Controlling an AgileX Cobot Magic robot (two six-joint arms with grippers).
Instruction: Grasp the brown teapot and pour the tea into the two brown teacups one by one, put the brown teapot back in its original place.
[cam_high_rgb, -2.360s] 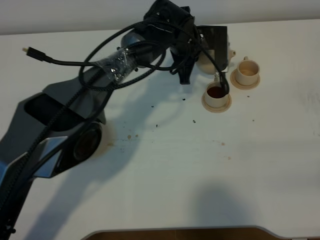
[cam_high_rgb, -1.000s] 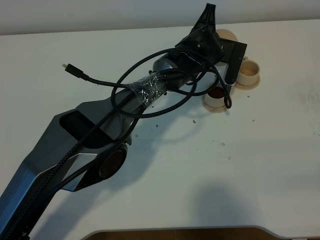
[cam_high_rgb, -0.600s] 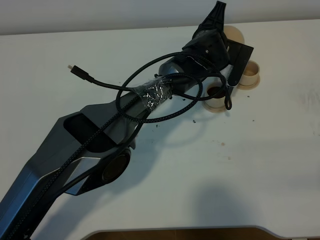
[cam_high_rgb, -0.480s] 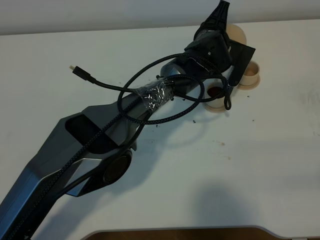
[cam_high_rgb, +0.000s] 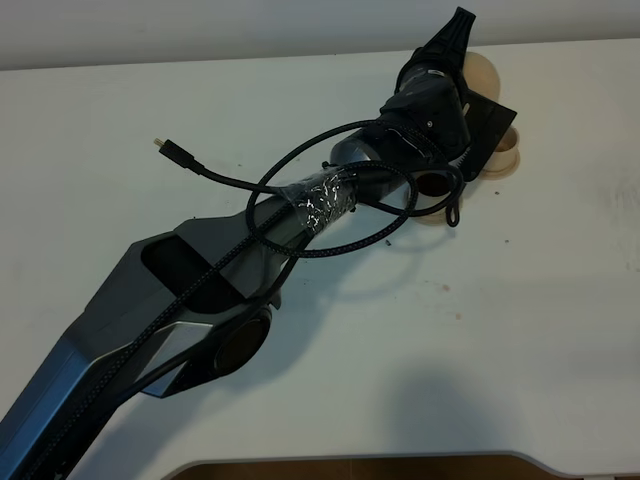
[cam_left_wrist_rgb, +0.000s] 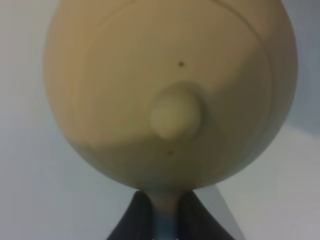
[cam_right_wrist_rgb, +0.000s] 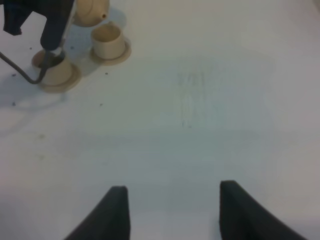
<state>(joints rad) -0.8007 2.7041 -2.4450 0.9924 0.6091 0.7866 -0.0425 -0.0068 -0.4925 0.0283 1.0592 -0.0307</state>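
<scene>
Pinching the thin loop handle (cam_left_wrist_rgb: 162, 207) of the squat round pale tan ceramic teapot (cam_left_wrist_rgb: 170, 90), the left gripper (cam_left_wrist_rgb: 162, 225) is seen with its two dark jaws drawn to a narrow gap that is filled by the handle. In the left wrist view about half of the picture is taken up by the pot's body. Its lid, topped by a small rounded knob (cam_left_wrist_rgb: 176, 116), is turned towards the camera, and two tiny dark specks are noted on it.

From the high camera the teapot is found at the far side of the white table (cam_high_rgb: 520, 330). It is mostly hidden behind the black wrist of the left arm (cam_high_rgb: 200, 270), just beyond two small cylindrical pale tan ceramic teacups. The nearer teacup (cam_high_rgb: 433, 183) is filled with dark liquid and set on a round tan saucer (cam_high_rgb: 428, 215), and it is crossed by a loop of black cable (cam_high_rgb: 190, 165).

The second teacup (cam_high_rgb: 507, 150) is stood on its own matching saucer (cam_right_wrist_rgb: 119, 56) just beside the first, and its inside looks pale. The teapot's short spout (cam_right_wrist_rgb: 104, 15) is pointed towards this teacup, near its rim. The pot is held clear of the table.

The right gripper (cam_right_wrist_rgb: 172, 210) is held well apart from the crockery, its jaws spread wide over bare tabletop.
</scene>
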